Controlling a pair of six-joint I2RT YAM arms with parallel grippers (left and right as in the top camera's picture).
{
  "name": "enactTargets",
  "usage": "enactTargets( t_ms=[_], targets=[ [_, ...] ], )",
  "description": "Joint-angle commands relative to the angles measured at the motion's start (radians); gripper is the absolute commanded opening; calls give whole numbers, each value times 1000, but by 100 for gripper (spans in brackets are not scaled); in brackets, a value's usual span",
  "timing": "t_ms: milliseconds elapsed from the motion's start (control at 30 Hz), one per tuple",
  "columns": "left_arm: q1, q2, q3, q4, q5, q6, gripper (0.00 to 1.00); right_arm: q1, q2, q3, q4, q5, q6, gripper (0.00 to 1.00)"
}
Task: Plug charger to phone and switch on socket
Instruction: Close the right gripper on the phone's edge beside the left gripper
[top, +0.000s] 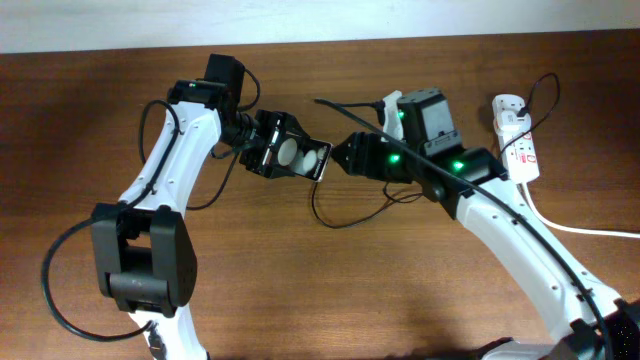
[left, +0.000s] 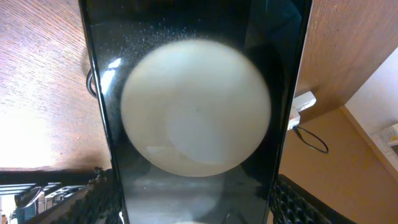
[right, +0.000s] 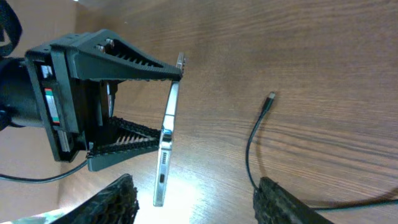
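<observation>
My left gripper is shut on the phone, holding it above the table by its long edges. In the left wrist view the glossy phone fills the frame between the two fingers. In the right wrist view the phone shows edge-on with its port end toward my right gripper, which stands open close in front of it. The charger lies looped on the wood. Its connector tip rests free on the table, and the cable runs past my right-hand finger. The socket sits at far right.
A thick white cord leaves the socket toward the right edge. The left arm's base stands at the front left with its looped black cable. The pale wall bounds the table's far edge.
</observation>
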Motion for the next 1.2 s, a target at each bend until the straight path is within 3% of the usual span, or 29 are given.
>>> enactTargets(
  t_ms=[0, 467, 733, 900, 1167],
  targets=[
    [-5, -41, 28, 2, 9, -13, 0, 36, 37, 21, 34, 27, 61, 59],
    [-50, -41, 28, 2, 8, -14, 0, 123, 150, 21, 145, 91, 129, 45],
    [-55, -41, 28, 2, 8, -13, 0, 129, 187, 21, 186, 108, 131, 44],
    [-56, -41, 28, 2, 8, -13, 0, 129, 187, 21, 185, 124, 131, 32],
    [-56, -41, 28, 2, 9, -13, 0, 129, 187, 21, 188, 123, 132, 23]
  ],
)
